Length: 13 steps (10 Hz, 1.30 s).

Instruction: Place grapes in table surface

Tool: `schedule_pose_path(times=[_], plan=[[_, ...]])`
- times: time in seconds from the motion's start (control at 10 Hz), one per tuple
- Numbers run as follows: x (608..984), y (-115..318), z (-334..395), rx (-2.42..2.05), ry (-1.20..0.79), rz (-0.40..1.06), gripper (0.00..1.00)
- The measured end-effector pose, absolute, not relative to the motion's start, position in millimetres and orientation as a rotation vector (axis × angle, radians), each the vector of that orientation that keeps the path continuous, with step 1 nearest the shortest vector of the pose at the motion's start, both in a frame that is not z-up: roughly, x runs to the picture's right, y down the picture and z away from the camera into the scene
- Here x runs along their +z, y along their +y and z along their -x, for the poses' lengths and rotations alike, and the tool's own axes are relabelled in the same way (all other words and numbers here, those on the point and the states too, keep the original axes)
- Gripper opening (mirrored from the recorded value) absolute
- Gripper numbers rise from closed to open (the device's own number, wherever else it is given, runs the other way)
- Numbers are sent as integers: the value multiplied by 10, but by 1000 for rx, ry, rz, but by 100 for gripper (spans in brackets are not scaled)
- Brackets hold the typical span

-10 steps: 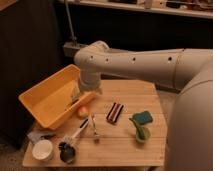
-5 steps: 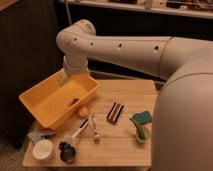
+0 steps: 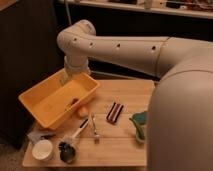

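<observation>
My white arm reaches from the right, bends at the upper left and comes down over the yellow bin. The gripper hangs above the bin near its far right part. A small dark shape sits under the gripper on the bin's floor. It may be the grapes, but the gripper does not hold it. The light tan table surface lies to the right of and below the bin.
On the table are a round orange fruit, a dark red-and-black striped flat item, a green item, a white-handled utensil and a thin metal utensil. A white cup and a dark cup stand at the front left.
The arm has swung left and its elbow has risen. The gripper has moved from the bin's right rim to over the bin's inside.
</observation>
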<state>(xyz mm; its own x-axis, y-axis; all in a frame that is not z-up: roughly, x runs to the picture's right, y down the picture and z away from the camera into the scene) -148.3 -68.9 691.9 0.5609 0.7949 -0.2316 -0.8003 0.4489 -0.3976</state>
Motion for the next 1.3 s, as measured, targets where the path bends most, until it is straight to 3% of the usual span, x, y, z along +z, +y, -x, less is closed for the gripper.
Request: schedule_pose_path(times=[0.3,0.6,1.3], plan=[[7328,-877,1675,844,16,513,80],[7415,-852,1663,811,45,551,80],[7607,-71,1953,814,151,641,80]])
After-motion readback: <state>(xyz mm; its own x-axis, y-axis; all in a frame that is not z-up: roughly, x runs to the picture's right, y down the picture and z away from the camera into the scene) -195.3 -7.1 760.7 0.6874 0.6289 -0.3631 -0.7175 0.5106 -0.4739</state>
